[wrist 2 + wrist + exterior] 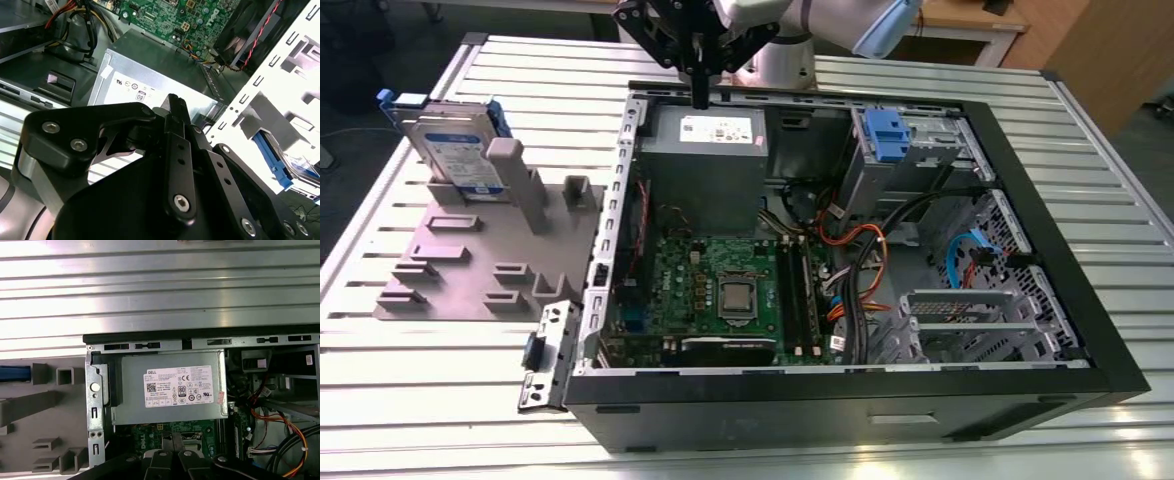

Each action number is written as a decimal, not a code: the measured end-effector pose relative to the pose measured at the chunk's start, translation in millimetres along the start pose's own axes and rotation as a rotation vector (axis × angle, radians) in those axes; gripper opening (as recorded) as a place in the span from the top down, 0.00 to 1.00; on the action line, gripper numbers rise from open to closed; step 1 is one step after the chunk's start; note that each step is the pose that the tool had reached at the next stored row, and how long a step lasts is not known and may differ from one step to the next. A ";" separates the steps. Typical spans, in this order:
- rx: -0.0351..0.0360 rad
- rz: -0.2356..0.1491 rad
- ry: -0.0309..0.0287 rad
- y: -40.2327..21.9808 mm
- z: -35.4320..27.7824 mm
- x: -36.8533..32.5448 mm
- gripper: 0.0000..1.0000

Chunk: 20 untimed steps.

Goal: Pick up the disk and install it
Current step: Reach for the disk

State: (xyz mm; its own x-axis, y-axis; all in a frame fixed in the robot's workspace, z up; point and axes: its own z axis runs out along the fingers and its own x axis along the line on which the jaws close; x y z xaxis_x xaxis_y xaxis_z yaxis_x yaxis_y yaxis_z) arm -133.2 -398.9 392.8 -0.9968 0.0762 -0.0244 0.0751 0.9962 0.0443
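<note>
1. The gripper, closed and empty, hovers over the rear wall of the case; if it descends there, it may strike the wall.
2. The disk stands beside the case, at the exterior view's left; a closed gripper could topple it.

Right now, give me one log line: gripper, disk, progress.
gripper: shut, empty, over power supply | disk: standing in grey fixture, outside case | pick: not yet done

arm: white and grey, enters at top centre of the exterior view, with a blue-capped joint toward the upper right | gripper: black, points straight down at upper centre | fingers: tips pressed together in the second wrist view, nothing between them | links: black, bolted, splayed outward
</note>
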 end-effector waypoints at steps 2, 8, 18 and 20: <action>0.0000 0.000 0.0000 -0.1 0.1 0.5 0.89; 0.0001 0.000 0.0002 -0.2 0.6 1.9 0.89; -0.0001 0.000 0.0002 -0.4 1.2 3.9 0.89; -0.0001 0.000 0.0002 -0.4 1.3 4.5 0.89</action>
State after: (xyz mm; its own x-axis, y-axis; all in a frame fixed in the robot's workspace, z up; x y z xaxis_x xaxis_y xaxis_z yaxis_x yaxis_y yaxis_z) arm -137.7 -398.9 391.4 -0.9968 0.0763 -0.0242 0.0752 0.9962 0.0444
